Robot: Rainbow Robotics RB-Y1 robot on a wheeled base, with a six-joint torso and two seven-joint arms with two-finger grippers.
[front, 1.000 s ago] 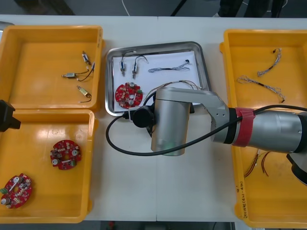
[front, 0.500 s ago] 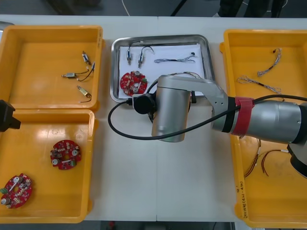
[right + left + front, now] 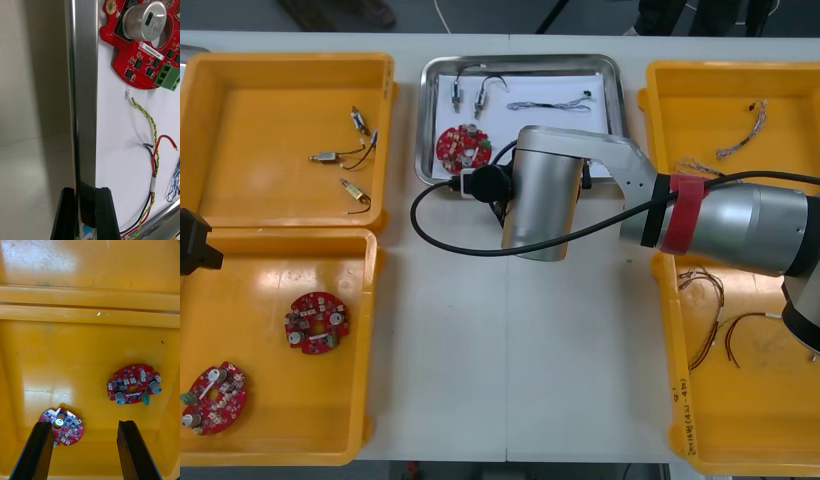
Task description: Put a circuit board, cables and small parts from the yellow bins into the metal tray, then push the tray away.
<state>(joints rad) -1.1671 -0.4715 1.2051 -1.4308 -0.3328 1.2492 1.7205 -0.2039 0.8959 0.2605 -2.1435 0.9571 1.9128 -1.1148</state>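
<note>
We see the right gripper [image 3: 87, 215] pinching the near rim of the metal tray [image 3: 520, 62], one black finger on each side of that thin, shiny, rolled edge. The tray sits between the yellow bins [image 3: 700, 110] with its far rim near the far edge of the table [image 3: 510, 370], and a wide strip of bare, light tabletop lies open on the robot's side of it. On the tray's flat white inside lie a round red circuit board [image 3: 463, 148] studded with components, two small metal parts [image 3: 468, 95] with thin leads, a twisted blue and white cable [image 3: 552, 104] and, seen from the right wrist, a twisted green and yellow cable [image 3: 150, 150] just beside the board. The left gripper [image 3: 85, 450] hangs with its fingers spread over the smooth, glossy near left bin [image 3: 270, 280], where two more boards [image 3: 133, 384] lie flat.
</note>
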